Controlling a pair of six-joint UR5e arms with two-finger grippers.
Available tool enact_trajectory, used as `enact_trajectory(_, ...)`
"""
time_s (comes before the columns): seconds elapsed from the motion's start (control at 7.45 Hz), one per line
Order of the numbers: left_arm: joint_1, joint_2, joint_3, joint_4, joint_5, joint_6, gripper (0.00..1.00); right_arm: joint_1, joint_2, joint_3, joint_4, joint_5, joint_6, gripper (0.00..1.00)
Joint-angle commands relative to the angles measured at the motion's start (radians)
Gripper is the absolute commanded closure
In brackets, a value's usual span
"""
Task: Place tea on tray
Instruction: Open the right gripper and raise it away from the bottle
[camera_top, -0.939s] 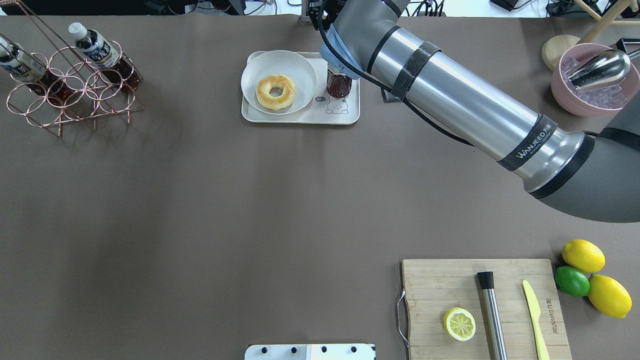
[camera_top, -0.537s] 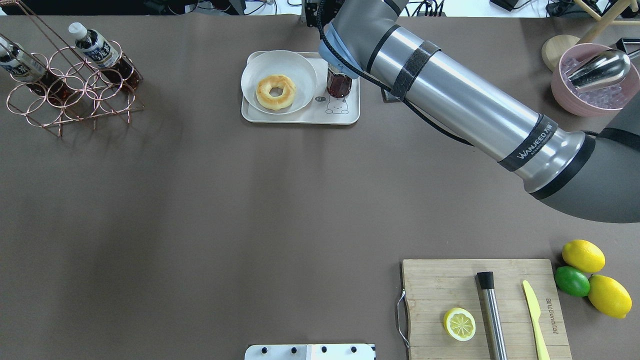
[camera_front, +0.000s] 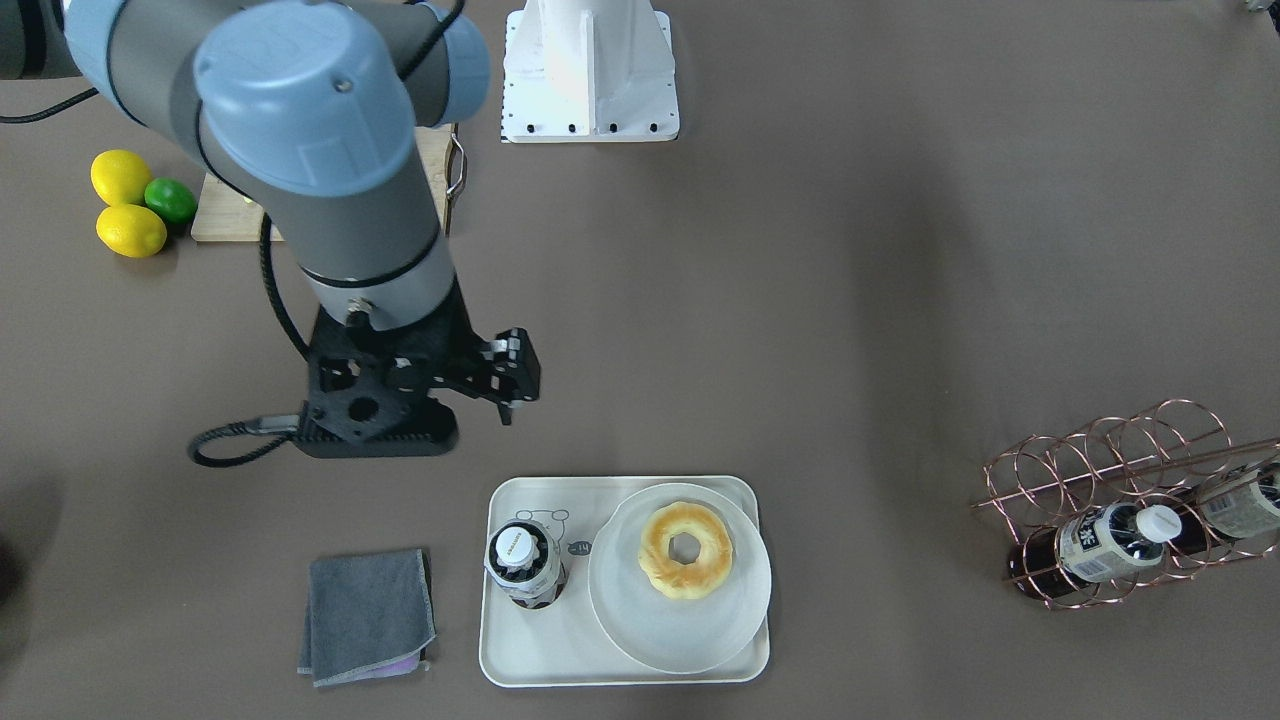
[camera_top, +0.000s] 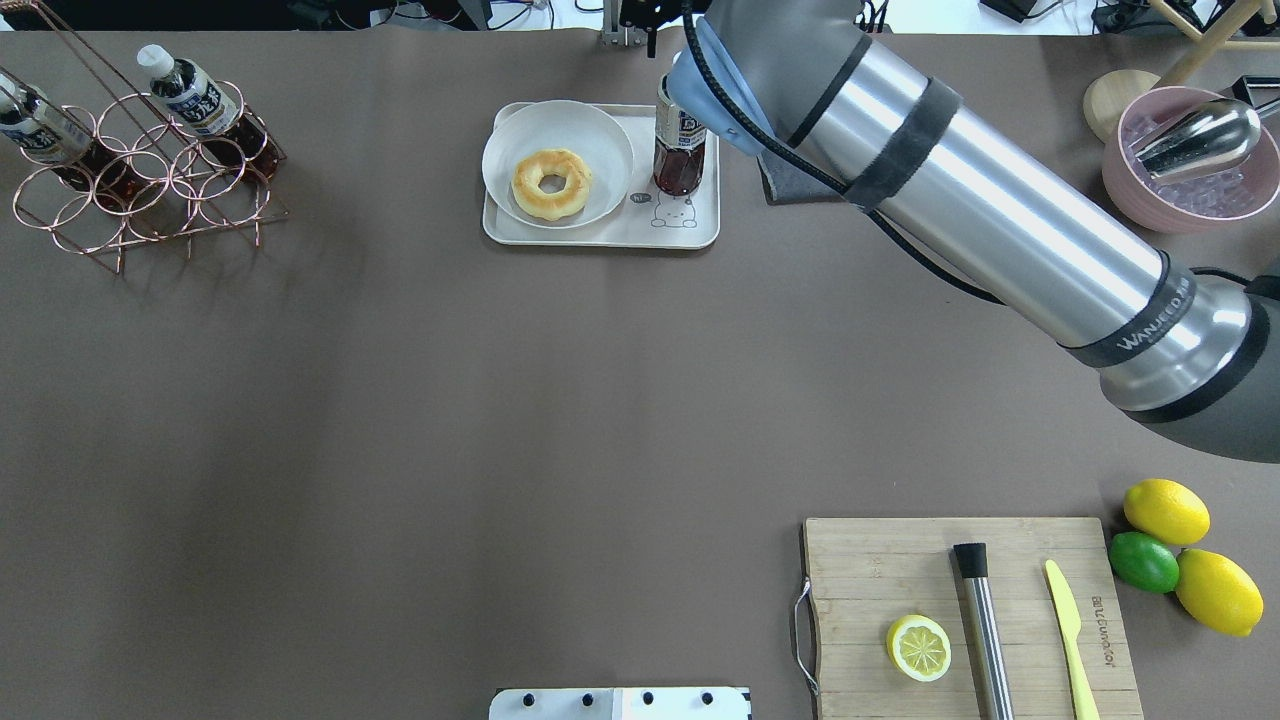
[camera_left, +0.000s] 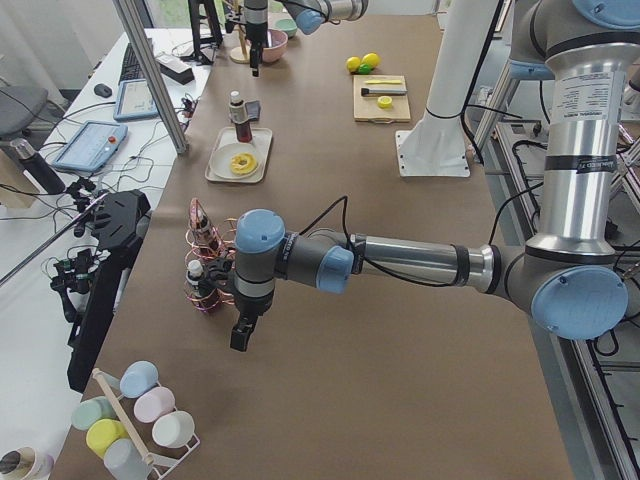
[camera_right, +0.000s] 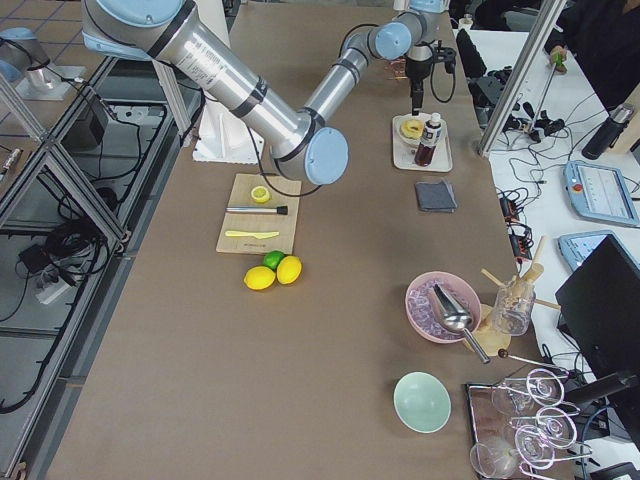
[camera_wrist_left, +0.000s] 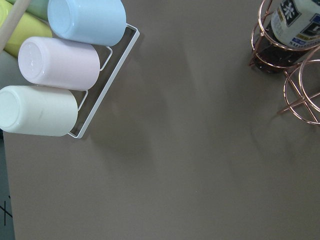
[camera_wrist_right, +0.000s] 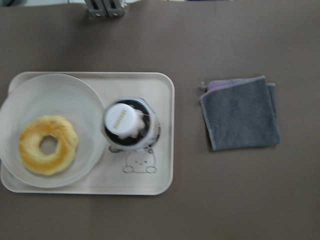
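Brown tea: upright on tray, 9 o'clock of plate, front view.
Right gripper: empty; jaw gap I cannot tell.
Risk: my arm dips, clips cap, tea topples.

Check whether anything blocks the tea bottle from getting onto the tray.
Nothing visible does. The tea bottle already stands upright on the tray, beside the plate with the doughnut. Nothing grips it.

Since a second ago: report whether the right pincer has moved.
Yes. Against the tray in the overhead view, the right pincer has shifted toward the top right, uncovering the tea's label.
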Motion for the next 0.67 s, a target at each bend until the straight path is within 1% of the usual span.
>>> enact_trajectory(0.0, -0.015, 0.007, 0.014, 0.003, -0.002, 0.003, 0.02, 0.04, -0.301, 0.305, -0.147, 0.002, -0.208, 0.0)
enact_trajectory(0.13, -0.019, 0.022, 0.012, 0.002, -0.003, 0.003, 0.02, 0.096, -0.347, 0.341, -0.242, 0.002, -0.333, 0.0)
enact_trajectory(0.27, -0.02, 0.028, 0.012, 0.0, -0.003, 0.004, 0.02, 0.147, -0.378, 0.364, -0.371, 0.004, -0.451, 0.0)
enact_trajectory(0.4, -0.022, 0.04, 0.023, -0.002, -0.003, 0.003, 0.02, 0.211, -0.421, 0.367, -0.48, 0.004, -0.589, 0.0)
enact_trajectory(0.54, -0.023, 0.043, 0.024, -0.003, -0.003, 0.003, 0.02, 0.295, -0.537, 0.375, -0.481, 0.004, -0.77, 0.0)
